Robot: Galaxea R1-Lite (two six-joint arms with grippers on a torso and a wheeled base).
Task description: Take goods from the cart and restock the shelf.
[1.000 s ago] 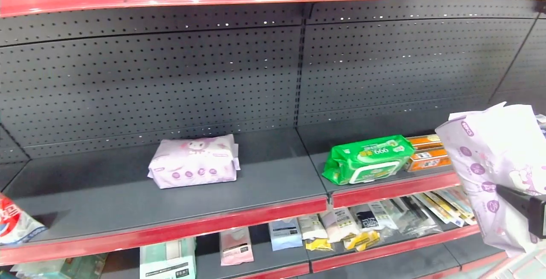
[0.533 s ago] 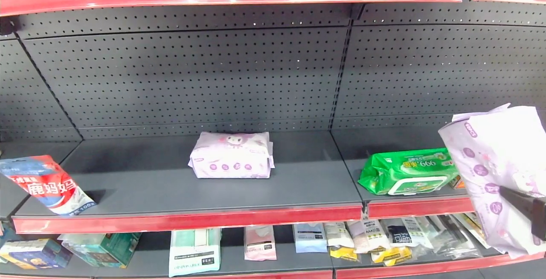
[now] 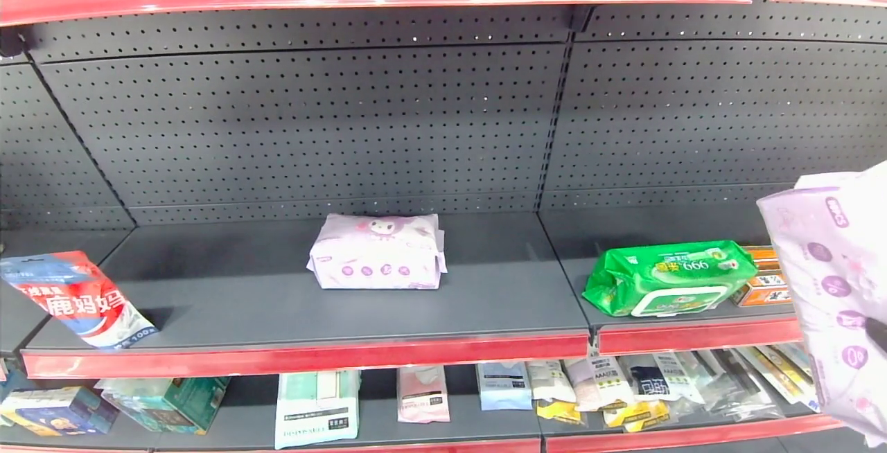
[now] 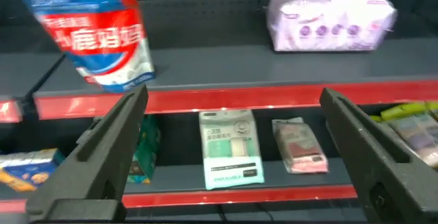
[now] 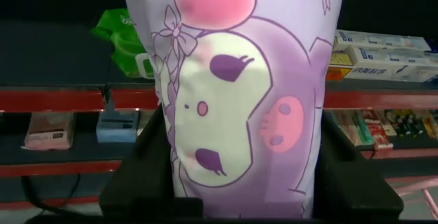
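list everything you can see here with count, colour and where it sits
shelf: one, dark grey boards, red front edges, pegboard back
lilac tissue pack: one, lilac and white, lying flat mid upper board
green wipes pack: one, green, right board near the front edge
orange boxes: small stack, orange and white, beside the green wipes pack, farther right
red bag: one, red, blue and white, leaning at the upper board's left end
lower goods: many, mixed colours, on the board below
held lilac pack: one, lilac, upright, in front of the shelf's right end
left gripper: one, black, open, empty, facing the shelf's left part
right gripper: one, black, shut on the held lilac pack
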